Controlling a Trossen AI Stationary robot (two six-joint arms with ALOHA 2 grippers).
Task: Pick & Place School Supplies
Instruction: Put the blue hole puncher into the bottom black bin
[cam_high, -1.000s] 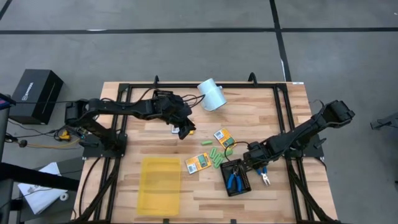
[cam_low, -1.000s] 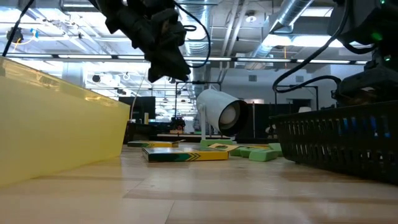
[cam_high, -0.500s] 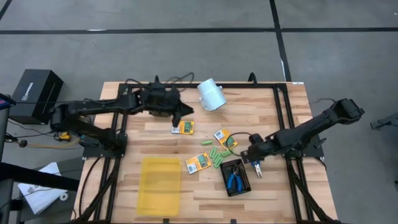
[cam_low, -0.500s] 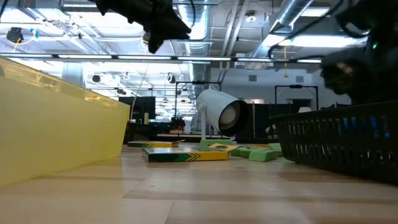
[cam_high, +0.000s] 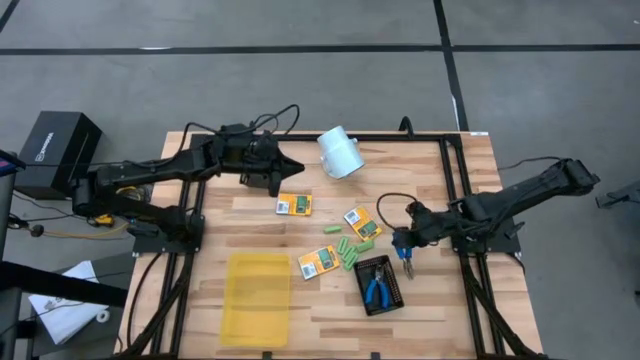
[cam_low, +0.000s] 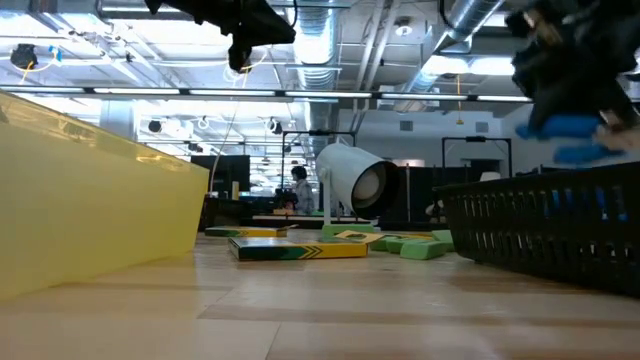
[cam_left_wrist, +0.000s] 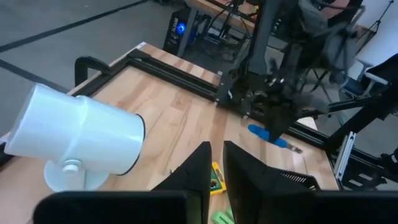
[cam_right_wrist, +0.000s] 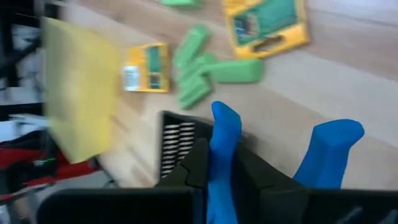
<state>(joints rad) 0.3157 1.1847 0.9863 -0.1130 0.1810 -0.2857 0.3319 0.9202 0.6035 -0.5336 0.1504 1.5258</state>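
Observation:
My right gripper (cam_high: 405, 243) is shut on a blue-handled plier tool (cam_high: 406, 262), just to the far right of the black mesh tray (cam_high: 392, 296). A second blue-handled tool (cam_high: 377, 290) lies in that tray. Three orange-yellow boxes (cam_high: 294, 204) (cam_high: 361, 222) (cam_high: 318, 262) lie flat on the wood. Several light-green pieces (cam_high: 350, 250) lie in a cluster between them. My left gripper (cam_high: 292, 166) is shut and empty; it hovers to the far left of the boxes, beside the white cup (cam_high: 340, 152). My right gripper pinches one blue handle (cam_right_wrist: 224, 140) of the plier tool between its two fingers. The other handle (cam_right_wrist: 329, 155) sticks out free beside them. The tool is lifted clear of the table, its blue handles (cam_low: 570, 135) higher than the mesh tray's rim.
The yellow tray (cam_high: 258, 297) sits at the near left. The white cup (cam_left_wrist: 74, 143) lies on its side at the far edge. A black frame rail (cam_high: 300, 137) borders the table. Bare wood lies between the yellow tray and the far-left box.
My left gripper has risen off the far-left orange box, leaving it flat on the table, and drawn back toward the far left. My right gripper has lifted the plier tool off the wood to the right of the mesh tray and carried it up and toward the far edge.

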